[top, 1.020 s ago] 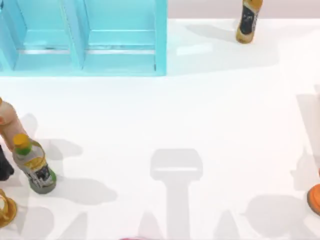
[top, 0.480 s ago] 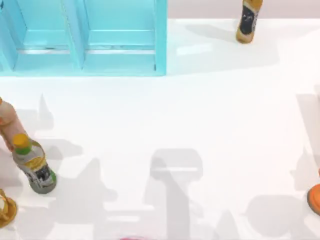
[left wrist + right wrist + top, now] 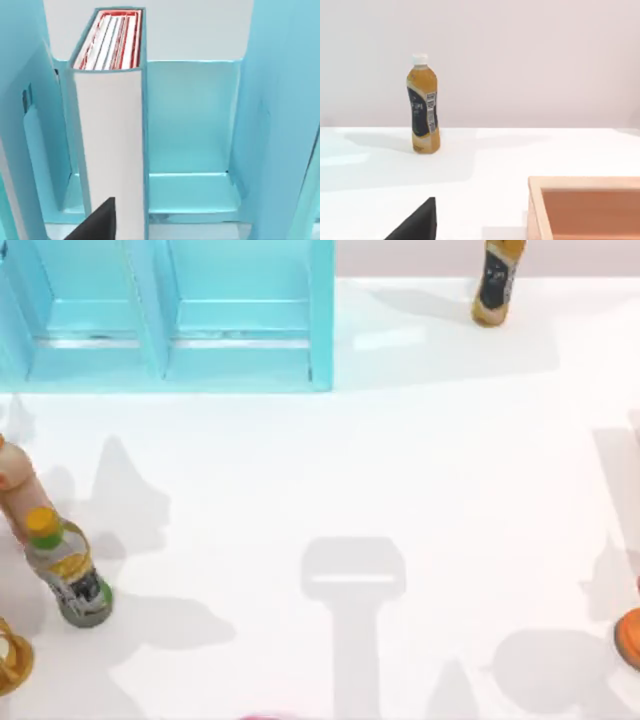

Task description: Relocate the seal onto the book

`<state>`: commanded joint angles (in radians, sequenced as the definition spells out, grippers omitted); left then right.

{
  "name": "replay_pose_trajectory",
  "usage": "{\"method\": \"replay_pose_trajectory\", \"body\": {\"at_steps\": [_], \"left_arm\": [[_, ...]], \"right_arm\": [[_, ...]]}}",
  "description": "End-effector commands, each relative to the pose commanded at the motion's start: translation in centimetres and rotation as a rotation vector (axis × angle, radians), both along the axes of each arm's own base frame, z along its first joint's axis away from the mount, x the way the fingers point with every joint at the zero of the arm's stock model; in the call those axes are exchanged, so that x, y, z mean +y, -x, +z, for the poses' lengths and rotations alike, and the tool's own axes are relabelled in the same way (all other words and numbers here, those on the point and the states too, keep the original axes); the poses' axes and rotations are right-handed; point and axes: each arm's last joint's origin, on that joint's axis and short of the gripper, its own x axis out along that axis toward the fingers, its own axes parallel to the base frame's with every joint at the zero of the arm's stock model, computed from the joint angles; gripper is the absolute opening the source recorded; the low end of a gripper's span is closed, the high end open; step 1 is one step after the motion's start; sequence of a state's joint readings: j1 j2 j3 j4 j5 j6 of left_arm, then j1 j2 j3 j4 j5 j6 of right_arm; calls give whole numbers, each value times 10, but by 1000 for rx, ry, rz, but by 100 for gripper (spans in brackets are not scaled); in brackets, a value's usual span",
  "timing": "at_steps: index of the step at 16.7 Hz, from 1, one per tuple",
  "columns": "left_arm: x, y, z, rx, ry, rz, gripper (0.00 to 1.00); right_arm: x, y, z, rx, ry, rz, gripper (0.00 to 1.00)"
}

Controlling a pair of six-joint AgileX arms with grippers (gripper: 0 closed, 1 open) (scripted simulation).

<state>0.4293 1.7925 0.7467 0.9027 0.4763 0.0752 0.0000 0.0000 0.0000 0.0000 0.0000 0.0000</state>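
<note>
A teal-and-white hardcover book with red-and-white page edges stands upright inside the light-blue shelf unit, upper left of the top view. An amber bottle stands on the white table. Whether either gripper is open or closed, I cannot tell.

The top view looks down at a slant on the table, the shelf unit at eleven o'clock. The left wrist view faces close into that shelf unit. The right wrist view looks low across the table toward the amber bottle, at one o'clock from above.

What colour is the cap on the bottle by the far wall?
White, on the amber bottle, best seen in the right wrist view.
</note>
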Motion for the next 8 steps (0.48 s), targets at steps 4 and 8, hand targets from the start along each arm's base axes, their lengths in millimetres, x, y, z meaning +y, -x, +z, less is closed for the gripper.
{"method": "replay_pose_trajectory", "body": {"at_steps": [4, 8], "left_arm": [[38, -24, -48, -7, 1, -9, 100], [57, -31, -73, -25, -7, -14, 100]], "right_arm": [[0, 0, 0, 0, 0, 0, 100], [0, 0, 0, 0, 0, 0, 100]]}}
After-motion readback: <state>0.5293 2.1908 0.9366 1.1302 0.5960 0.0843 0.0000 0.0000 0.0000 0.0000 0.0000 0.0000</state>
